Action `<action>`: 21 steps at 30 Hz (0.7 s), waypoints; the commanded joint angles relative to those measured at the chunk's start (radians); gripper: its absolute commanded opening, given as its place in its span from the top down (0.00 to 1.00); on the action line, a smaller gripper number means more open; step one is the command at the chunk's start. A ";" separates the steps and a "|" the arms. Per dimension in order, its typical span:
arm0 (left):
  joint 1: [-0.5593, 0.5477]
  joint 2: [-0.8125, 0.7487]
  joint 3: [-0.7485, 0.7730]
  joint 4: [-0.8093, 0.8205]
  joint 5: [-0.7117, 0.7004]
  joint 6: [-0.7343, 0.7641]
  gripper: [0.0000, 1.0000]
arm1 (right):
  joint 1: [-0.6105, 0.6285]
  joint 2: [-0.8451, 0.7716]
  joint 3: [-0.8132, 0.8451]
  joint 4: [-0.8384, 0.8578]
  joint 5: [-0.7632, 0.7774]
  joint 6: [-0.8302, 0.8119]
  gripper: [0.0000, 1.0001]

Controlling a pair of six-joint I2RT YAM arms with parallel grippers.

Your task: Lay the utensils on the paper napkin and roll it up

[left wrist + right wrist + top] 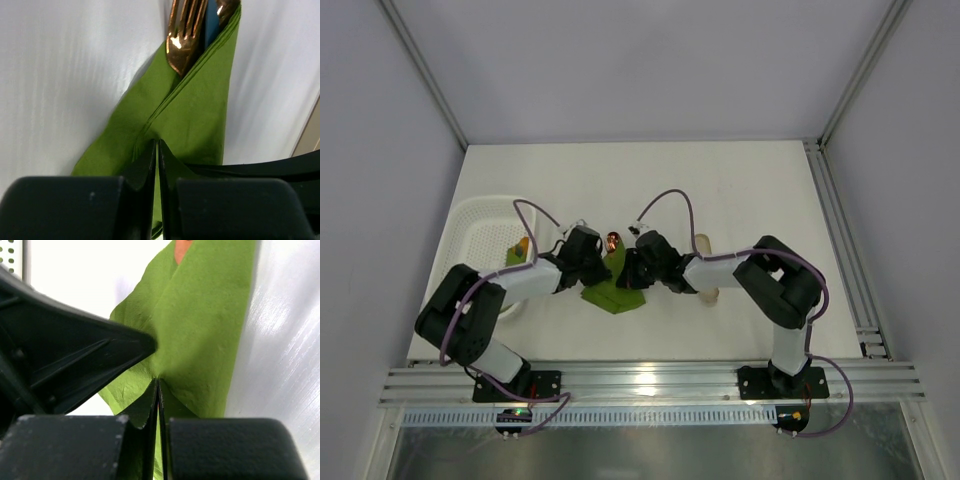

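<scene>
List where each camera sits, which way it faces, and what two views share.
Top external: above and behind the bases, looking down at the table; the left arm and right arm show, meeting over the napkin.
Left wrist: on the left arm, looking along its shut left fingers at the napkin folded over the fork.
Right wrist: on the right arm, looking along its shut right fingers, which pinch the napkin; the left arm's dark shape shows at left.
Shared: both wrist views show the napkin pinched.
</scene>
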 commanded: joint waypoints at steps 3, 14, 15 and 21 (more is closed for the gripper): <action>0.000 -0.125 0.006 -0.177 -0.085 0.050 0.81 | 0.000 0.018 -0.022 -0.006 0.078 0.039 0.96; 0.000 -0.417 -0.104 -0.404 -0.120 -0.027 0.60 | 0.000 0.018 -0.050 0.026 0.079 0.054 0.96; 0.000 -0.429 -0.116 -0.411 -0.122 -0.036 0.60 | 0.000 0.017 -0.053 0.029 0.078 0.054 0.96; 0.002 -0.454 -0.179 -0.403 -0.125 -0.099 0.61 | 0.002 0.017 -0.054 0.040 0.069 0.051 0.96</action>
